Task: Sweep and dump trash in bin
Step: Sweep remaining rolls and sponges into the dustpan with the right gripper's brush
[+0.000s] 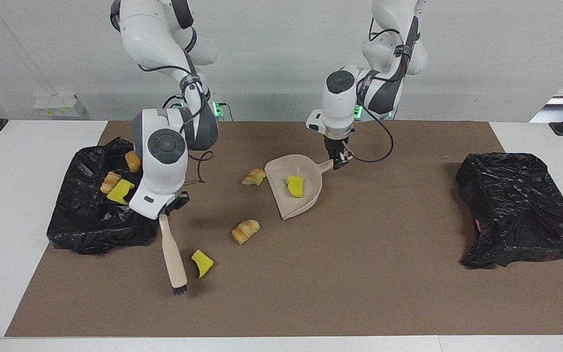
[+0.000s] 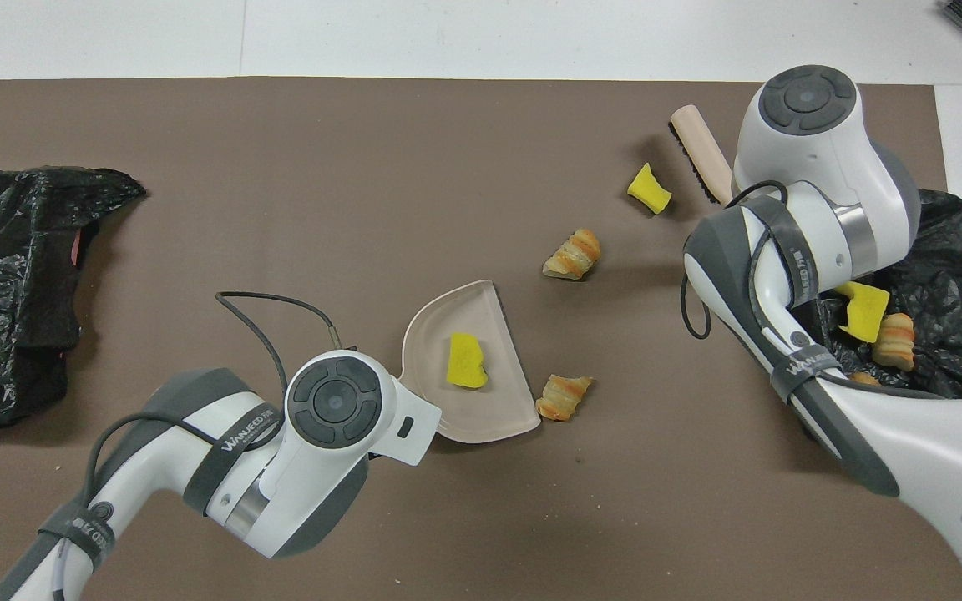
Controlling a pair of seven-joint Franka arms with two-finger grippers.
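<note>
The right gripper (image 1: 170, 211) clamps the brush (image 1: 173, 255) by its handle end, bristles down just beside a yellow chunk (image 1: 202, 263), probably placed to drive it toward the dustpan (image 1: 295, 190). The brush's long axis runs away from the robots, bristle end farthest. The left gripper (image 1: 338, 162) grips the dustpan's handle; its mouth opens toward the right arm's end, one yellow piece (image 1: 294, 186) inside. Two pastries (image 1: 245, 231) lie loose on the mat (image 1: 359, 274); three pieces sit in the open bin (image 1: 86, 220).
</note>
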